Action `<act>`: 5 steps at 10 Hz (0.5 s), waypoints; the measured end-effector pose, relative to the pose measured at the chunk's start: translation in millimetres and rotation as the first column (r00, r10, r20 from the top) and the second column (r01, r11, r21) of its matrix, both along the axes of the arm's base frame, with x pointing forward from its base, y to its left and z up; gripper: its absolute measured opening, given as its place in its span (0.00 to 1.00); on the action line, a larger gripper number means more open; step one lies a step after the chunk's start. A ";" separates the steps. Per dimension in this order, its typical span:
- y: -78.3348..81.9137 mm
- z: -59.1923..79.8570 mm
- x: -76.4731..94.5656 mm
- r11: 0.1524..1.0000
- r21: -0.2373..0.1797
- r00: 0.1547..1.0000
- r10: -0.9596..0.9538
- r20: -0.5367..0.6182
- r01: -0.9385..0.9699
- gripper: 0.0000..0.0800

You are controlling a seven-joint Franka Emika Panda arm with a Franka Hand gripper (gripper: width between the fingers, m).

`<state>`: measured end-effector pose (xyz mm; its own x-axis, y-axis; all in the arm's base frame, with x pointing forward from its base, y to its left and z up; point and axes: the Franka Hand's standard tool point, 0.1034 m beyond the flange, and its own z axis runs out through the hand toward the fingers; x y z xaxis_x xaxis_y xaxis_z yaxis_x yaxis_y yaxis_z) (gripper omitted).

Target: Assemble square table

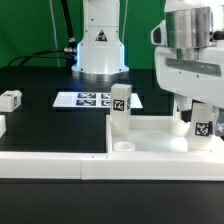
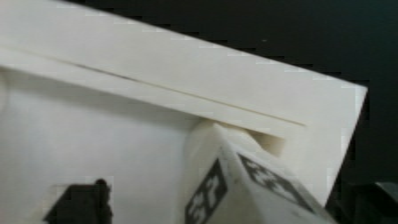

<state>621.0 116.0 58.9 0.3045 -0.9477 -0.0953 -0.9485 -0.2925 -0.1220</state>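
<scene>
Gripper (image 1: 197, 120), jaws spread, straddles without gripping the upright leg (image 1: 203, 128) at the three-o'clock corner of the tabletop (image 1: 150, 131) lying at four o'clock, likely because that leg stands fixed there unaided.

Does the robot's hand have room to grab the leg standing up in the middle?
Probably yes: the leg stands upright with nothing above or close beside it, and the gripper hangs open nearby.
</scene>
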 end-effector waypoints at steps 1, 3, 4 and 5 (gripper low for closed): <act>-0.4 -0.3 -0.1 0.999 -0.006 0.999 0.036 0.003 -0.036 0.81; -2.1 1.1 1.3 0.965 -0.044 0.966 0.259 0.022 -0.258 0.81; 1.7 8.2 7.3 0.891 -0.092 0.893 0.449 0.033 -0.444 0.81; 5.5 12.5 9.9 0.797 -0.122 0.799 0.600 0.038 -0.592 0.81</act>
<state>630.8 121.4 71.4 0.8141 -0.5798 0.0326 -0.5725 -0.8108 -0.1219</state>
